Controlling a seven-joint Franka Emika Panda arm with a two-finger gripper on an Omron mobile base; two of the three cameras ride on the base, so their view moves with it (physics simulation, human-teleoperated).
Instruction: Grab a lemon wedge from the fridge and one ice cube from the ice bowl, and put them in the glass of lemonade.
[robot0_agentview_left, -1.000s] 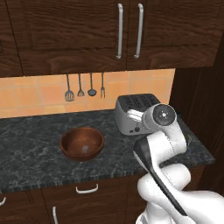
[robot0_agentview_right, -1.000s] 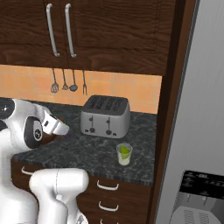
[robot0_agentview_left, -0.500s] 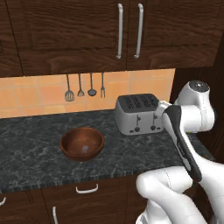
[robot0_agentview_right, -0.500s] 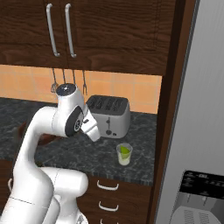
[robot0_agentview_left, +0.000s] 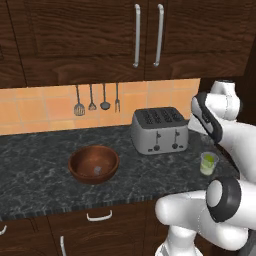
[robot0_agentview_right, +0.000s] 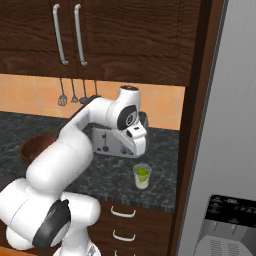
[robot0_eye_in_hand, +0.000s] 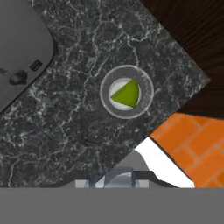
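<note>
The glass of lemonade stands on the dark counter right of the toaster, also in the base views. A yellow-green lemon wedge lies inside it. My gripper hangs above the glass, a little to one side of it, shut on a small pale grey ice cube. From the right base view the gripper is just over the glass. The brown ice bowl sits to the left with a pale ice cube in it. The grey fridge stands at the right.
A silver toaster stands just left of the glass, close to my hand. A dark wood panel rises between counter and fridge. Utensils hang on the tiled back wall, under closed upper cabinets. The counter's front edge is near the glass.
The arm has swung right, from near the bowl and in front of the toaster to above the glass. The gripper has stayed shut. Bowl, toaster and glass have not moved.
</note>
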